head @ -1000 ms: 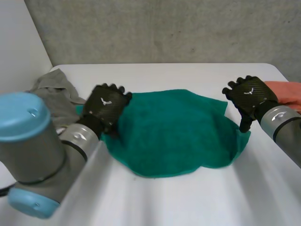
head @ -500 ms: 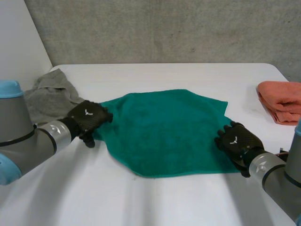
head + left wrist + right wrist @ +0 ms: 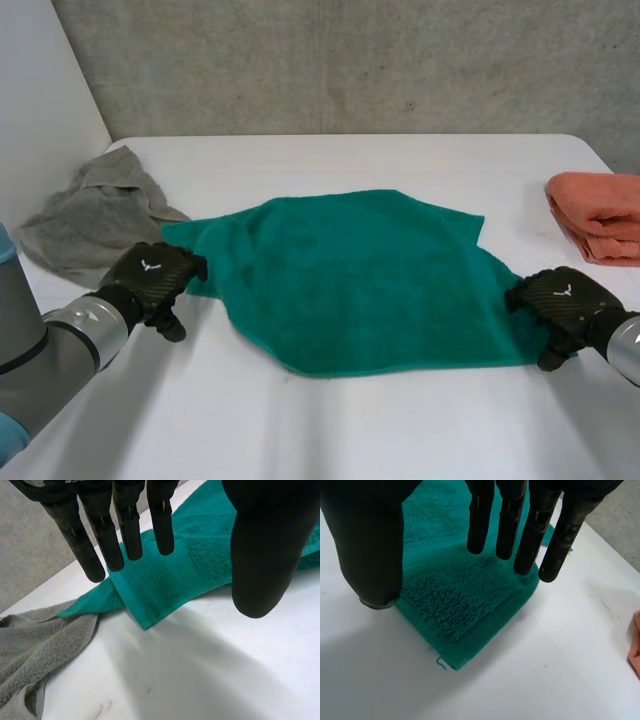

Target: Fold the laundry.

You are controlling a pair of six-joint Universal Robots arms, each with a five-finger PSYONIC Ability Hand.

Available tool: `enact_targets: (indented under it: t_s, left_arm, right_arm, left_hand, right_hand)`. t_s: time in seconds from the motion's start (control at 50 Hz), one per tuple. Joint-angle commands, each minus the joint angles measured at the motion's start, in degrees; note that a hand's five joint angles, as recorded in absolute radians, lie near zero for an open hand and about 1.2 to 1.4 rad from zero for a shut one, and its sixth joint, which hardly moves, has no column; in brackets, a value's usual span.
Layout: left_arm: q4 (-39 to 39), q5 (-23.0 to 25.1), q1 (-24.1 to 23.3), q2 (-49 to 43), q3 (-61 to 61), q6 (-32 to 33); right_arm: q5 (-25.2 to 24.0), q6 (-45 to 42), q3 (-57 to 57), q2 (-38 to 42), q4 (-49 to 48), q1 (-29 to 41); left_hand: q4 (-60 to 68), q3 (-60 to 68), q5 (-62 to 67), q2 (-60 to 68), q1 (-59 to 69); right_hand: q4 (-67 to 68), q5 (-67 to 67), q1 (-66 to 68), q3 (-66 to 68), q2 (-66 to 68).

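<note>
- Bright, even light falls from above across the whole head view; the white table shows no glare.
- The grey wall along the top of the frame is evenly lit, with its mottling plain.
- The green towel casts only a thin dark line along its lower edge.
- The grey cloth at the left and the orange cloth at the right edge show soft shading in their creases.
- In the left wrist view, the left hand reads almost flat black, and a narrow shadow lies under the towel's corner.
- In the right wrist view, light picks out the towel's loops beneath the dark right hand.
</note>
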Motion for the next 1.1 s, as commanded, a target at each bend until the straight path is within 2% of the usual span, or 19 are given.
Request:
enact_targets:
  t_s: [0.02, 0.36, 0.74, 1.1]
  left_arm:
    - [0.7, 0.19, 0.22, -0.65, -0.33, 0.19]
    - [0.96, 0.19, 0.04, -0.66, -0.5, 0.19]
    - [1.05, 0.19, 0.04, -0.3, -1.12, 0.19]
    - [1.05, 0.19, 0.04, -0.3, -1.12, 0.19]
  right_arm:
    - [-0.66, -0.3, -0.26, 2.46, -3.15, -0.18]
    - [-0.48, -0.39, -1.58, 4.92, -5.79, 0.26]
    - [-0.21, -0.48, -1.41, 3.08, -1.4, -0.09]
    - [-0.04, -1.18, -2.64, 5.1, -3.76, 0.08]
  left_hand:
    - [4.63, 4.99, 4.47, 4.9, 5.07]
    - [4.47, 4.82, 4.3, 4.73, 4.9]
    - [4.3, 4.65, 4.14, 4.56, 4.73]
    - [3.96, 4.31, 3.8, 4.22, 4.39]
  right_hand:
    - [7.8, 8.95, 12.34, 7.7, 7.77]
    - [17.39, 18.54, 21.94, 17.29, 17.36]
    - [11.17, 12.31, 15.71, 11.07, 11.14]
    - [13.02, 14.17, 17.56, 12.92, 12.99]
